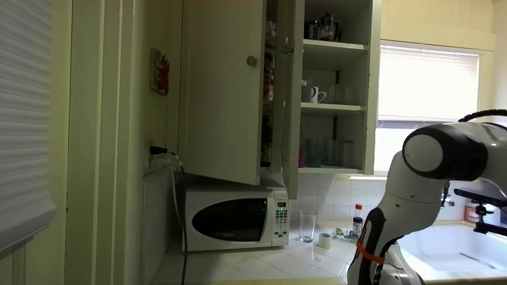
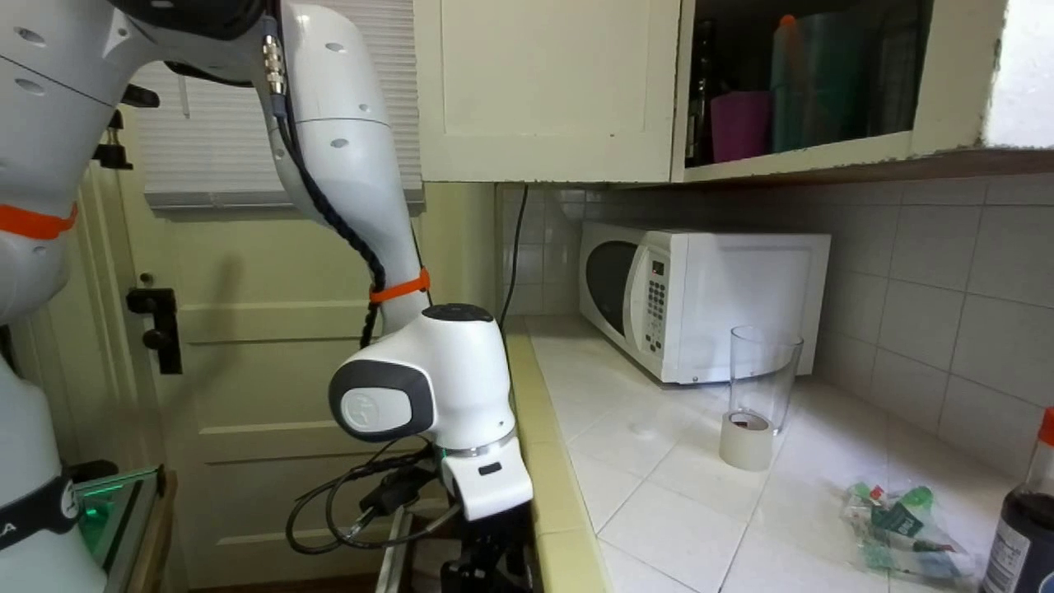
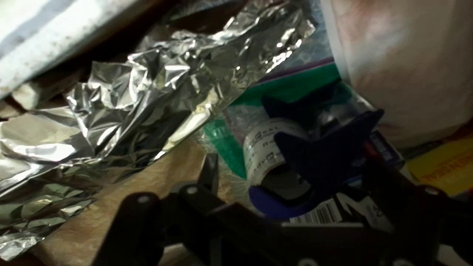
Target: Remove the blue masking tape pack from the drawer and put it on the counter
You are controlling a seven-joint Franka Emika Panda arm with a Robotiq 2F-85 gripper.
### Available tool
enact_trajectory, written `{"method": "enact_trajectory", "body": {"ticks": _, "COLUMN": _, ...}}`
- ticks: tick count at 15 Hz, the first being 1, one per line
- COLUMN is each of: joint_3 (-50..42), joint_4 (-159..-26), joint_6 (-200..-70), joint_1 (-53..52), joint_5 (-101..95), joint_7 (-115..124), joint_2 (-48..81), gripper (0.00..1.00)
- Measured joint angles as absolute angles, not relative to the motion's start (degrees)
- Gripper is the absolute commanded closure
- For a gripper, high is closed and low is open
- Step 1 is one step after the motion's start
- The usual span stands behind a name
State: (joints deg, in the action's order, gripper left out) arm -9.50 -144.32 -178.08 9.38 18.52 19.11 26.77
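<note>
In the wrist view the black two-fingered claw [image 3: 292,162] stands spread; the dark-blue, jagged-edged tape pack [image 3: 314,155] lies ahead, in line with its gap, apart from the picture-left finger [image 3: 210,173], though darkness hides any contact opposite. The pack's pale, printed, hollow cylinder [image 3: 260,153] runs crosswise to the closing line, so a squeeze across its girth seems right. In an exterior view the claw points down at the open, grey-edged drawer [image 2: 396,548], where the pack presumably lies, just beside the pale, tiled counter [image 2: 659,519]. In an exterior view the white arm [image 1: 412,202] shows, the claw out of sight.
</note>
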Motion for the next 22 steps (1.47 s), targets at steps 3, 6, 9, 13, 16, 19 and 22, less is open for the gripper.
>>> {"method": "enact_trajectory", "body": {"ticks": 3, "joint_3": -10.1, "joint_4": -143.0, "joint_6": -178.9, "joint_1": 7.5, "joint_5": 18.5, "joint_7": 20.2, "joint_2": 29.6, "gripper": 0.37}}
{"method": "enact_trajectory", "body": {"ticks": 6, "joint_3": -11.4, "joint_4": -141.7, "joint_6": -179.0, "joint_1": 5.7, "joint_5": 18.5, "joint_7": 21.0, "joint_2": 32.0, "gripper": 0.61}}
{"method": "enact_trajectory", "body": {"ticks": 9, "joint_3": -13.1, "joint_4": -141.5, "joint_6": -179.8, "joint_1": 4.1, "joint_5": 18.5, "joint_7": 21.3, "joint_2": 32.5, "gripper": 0.64}}
{"method": "enact_trajectory", "body": {"ticks": 13, "joint_3": -15.9, "joint_4": -143.3, "joint_6": -180.0, "joint_1": 1.9, "joint_5": 18.2, "joint_7": 20.6, "joint_2": 32.2, "gripper": 0.65}}
{"method": "enact_trajectory", "body": {"ticks": 16, "joint_3": -15.8, "joint_4": -147.6, "joint_6": -179.9, "joint_1": 2.1, "joint_5": 16.8, "joint_7": 16.6, "joint_2": 28.9, "gripper": 0.65}}
{"method": "enact_trajectory", "body": {"ticks": 19, "joint_3": -15.1, "joint_4": -153.2, "joint_6": -182.2, "joint_1": 3.5, "joint_5": 16.6, "joint_7": 13.9, "joint_2": 22.4, "gripper": 0.65}}
{"method": "enact_trajectory", "body": {"ticks": 22, "joint_3": -14.7, "joint_4": -158.3, "joint_6": -183.2, "joint_1": 6.0, "joint_5": 16.7, "joint_7": 12.2, "joint_2": 14.4, "gripper": 0.65}}
